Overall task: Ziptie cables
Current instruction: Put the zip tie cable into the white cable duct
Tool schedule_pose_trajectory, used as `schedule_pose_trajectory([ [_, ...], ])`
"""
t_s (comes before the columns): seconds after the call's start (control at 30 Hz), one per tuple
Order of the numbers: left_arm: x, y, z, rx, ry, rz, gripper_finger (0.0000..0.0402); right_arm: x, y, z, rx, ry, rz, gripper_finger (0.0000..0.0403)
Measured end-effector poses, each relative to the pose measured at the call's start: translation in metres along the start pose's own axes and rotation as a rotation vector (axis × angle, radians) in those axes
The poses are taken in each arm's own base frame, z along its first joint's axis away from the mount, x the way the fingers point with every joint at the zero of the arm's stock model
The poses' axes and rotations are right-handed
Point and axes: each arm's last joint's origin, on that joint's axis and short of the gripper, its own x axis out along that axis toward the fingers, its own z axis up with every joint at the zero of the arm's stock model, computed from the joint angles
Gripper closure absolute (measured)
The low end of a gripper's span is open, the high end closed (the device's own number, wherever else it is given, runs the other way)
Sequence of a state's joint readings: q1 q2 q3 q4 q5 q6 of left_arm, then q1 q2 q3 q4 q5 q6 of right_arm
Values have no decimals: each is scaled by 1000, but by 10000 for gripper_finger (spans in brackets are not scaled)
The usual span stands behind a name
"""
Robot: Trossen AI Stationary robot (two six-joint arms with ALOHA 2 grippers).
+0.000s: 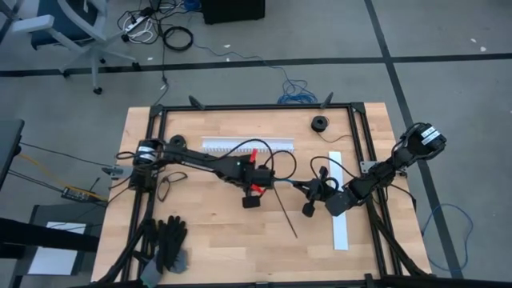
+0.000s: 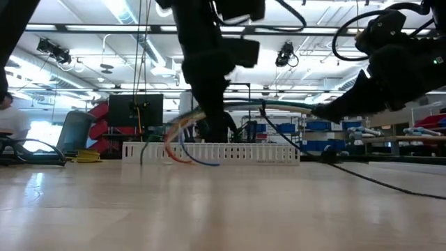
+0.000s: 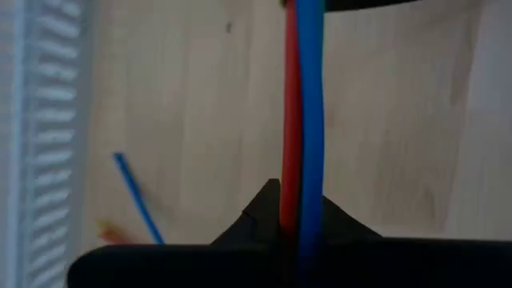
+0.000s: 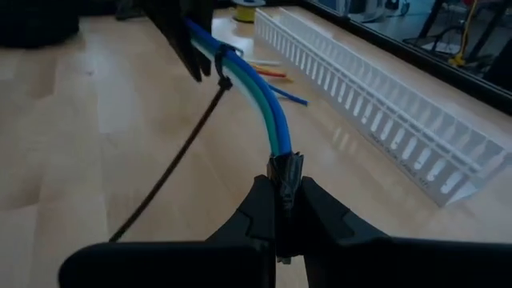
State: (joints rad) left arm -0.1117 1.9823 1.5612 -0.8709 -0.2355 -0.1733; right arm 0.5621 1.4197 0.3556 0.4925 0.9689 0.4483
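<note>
— Nearest us, what do we hold?

— Our right gripper is pinched on the dark plug end of the cables; they run level above the bench toward our left gripper, clamped on them farther along; the black ziptie hangs between.

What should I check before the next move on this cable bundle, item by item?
1. Left gripper shut on the thin red and blue wires: ok.
2. Right gripper shut on the bundle's dark plug end: ok.
3. Bundle held off the wooden table between both arms: ok.
4. Black zip tie looped around the bundle: ok.
5. Tie pulled fully tight: cannot tell.
6. Tie's long tail trimmed: not ok.
</note>
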Motion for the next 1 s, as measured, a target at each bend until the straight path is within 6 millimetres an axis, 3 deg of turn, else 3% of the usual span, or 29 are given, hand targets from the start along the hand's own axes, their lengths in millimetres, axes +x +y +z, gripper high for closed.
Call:
schedule_pose_trajectory([
  [0.2, -29, -3, -11, -23, 5, 101, 401, 0, 1, 2, 14, -7, 4, 385],
  [0.7, -33, 8, -44, 31, 230, 369, 401, 4, -5, 0, -4, -11, -59, 387],
  [0.83, -27, 16, -65, -16, 180, 381, 401, 7, -6, 3, 13, -13, -63, 387],
  [1.0, -33, 27, -102, -130, -51, 280, 401, 13, -10, 6, 3, -4, -40, 387],
])
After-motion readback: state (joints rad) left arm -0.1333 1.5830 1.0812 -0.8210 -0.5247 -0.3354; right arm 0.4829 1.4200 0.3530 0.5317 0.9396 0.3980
